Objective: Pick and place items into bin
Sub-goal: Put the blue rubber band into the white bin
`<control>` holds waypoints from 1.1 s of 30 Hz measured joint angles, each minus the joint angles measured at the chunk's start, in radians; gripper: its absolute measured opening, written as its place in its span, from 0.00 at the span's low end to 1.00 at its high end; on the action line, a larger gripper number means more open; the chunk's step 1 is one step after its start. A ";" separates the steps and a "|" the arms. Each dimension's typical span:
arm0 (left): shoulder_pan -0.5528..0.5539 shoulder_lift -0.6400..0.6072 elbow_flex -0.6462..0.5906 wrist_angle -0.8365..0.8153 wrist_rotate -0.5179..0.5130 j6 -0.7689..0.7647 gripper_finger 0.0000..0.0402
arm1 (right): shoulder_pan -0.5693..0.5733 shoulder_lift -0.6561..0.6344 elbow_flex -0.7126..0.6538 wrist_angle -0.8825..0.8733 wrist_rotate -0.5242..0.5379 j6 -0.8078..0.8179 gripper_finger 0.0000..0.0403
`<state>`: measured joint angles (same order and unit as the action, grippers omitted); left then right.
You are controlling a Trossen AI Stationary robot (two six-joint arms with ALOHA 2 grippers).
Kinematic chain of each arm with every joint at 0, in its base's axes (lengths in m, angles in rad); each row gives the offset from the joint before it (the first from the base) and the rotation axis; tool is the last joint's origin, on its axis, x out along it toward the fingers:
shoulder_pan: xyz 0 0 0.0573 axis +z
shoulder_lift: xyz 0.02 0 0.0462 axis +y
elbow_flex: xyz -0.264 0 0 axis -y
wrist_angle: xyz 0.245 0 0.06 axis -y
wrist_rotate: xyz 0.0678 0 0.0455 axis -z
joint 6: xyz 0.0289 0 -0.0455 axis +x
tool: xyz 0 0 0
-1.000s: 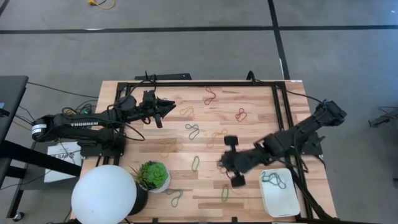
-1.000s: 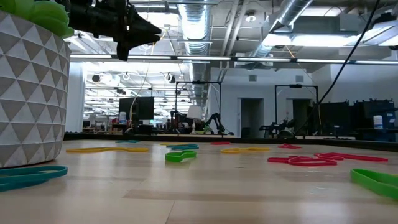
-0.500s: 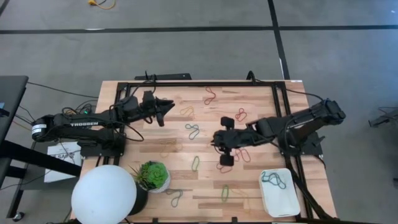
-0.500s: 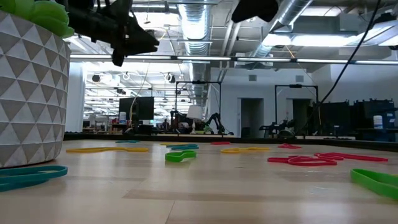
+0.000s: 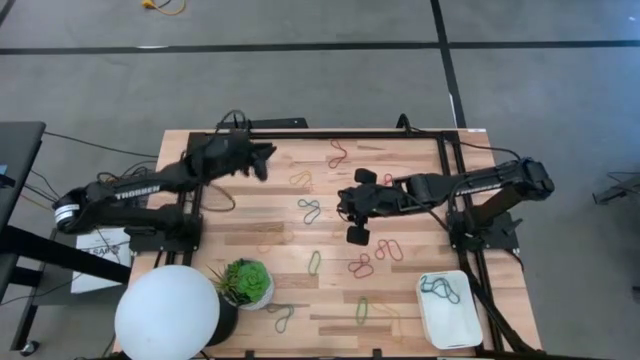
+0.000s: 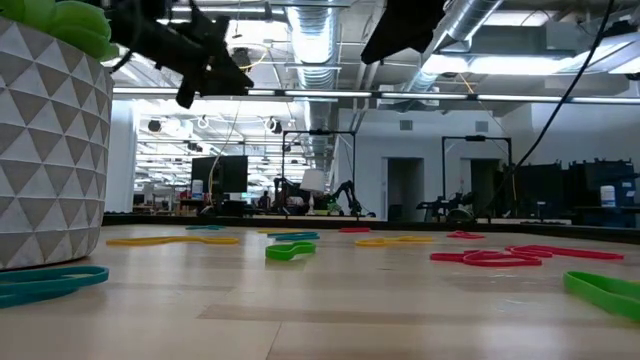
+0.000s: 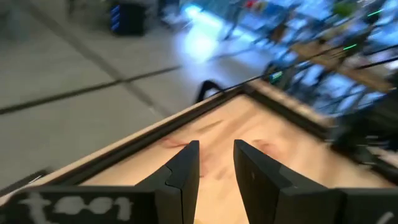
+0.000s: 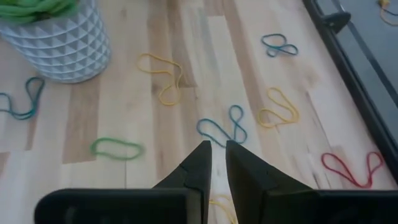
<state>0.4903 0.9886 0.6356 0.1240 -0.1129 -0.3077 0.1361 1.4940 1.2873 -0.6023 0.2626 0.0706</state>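
Right tool (image 5: 344, 210) hovers mid-tabletop (image 5: 250, 215) above a teal band (image 8: 222, 128) — fingers nearly closed, empty. Left tool (image 5: 268, 155) moves raised near the far edge — slightly parted, empty.

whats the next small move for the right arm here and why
Probably lower the right gripper onto the teal band ahead of its fingertips. The fingers show only a narrow gap, hold nothing and hover above the table. The bin holds one teal loop, and many bands are still out.

Coloured rubber bands (image 5: 311, 210) scattered flat on table; teal band (image 5: 439, 288) in white bin (image 5: 449, 322).
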 joint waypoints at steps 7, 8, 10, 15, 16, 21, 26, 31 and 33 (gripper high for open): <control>0.131 0.295 0.326 -0.471 -0.012 0.035 0.22 | -0.019 0.000 0.000 -0.031 0.000 0.004 0.11; 0.142 0.342 0.358 -0.510 -0.011 0.036 0.22 | -0.021 0.000 0.000 -0.031 -0.002 0.012 0.11; 0.156 0.437 0.414 -0.568 0.001 0.026 0.22 | -0.030 0.000 0.000 -0.030 -0.001 0.020 0.11; 0.167 0.635 0.485 -0.662 0.025 0.011 0.22 | -0.048 0.000 0.000 -0.034 0.000 -0.005 0.11; 0.167 0.666 0.486 -0.675 0.022 0.010 0.22 | -0.052 0.000 0.000 -0.034 0.000 -0.014 0.11; 0.174 0.763 0.487 -0.699 0.009 0.006 0.22 | -0.072 0.000 0.000 -0.033 0.000 -0.025 0.10; 0.178 0.766 0.489 -0.701 -0.012 -0.019 0.22 | -0.082 0.000 0.000 -0.033 0.000 -0.026 0.10; 0.181 0.766 0.489 -0.788 -0.135 -0.058 0.22 | -0.085 0.000 0.000 -0.033 0.000 -0.026 0.10; 0.182 0.766 0.489 -0.799 -0.136 -0.064 0.22 | -0.086 0.000 0.000 -0.033 0.000 -0.026 0.10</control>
<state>0.6726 1.7546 1.1244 -0.6752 -0.2486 -0.3714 0.0506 1.4940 1.2873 -0.6357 0.2630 0.0448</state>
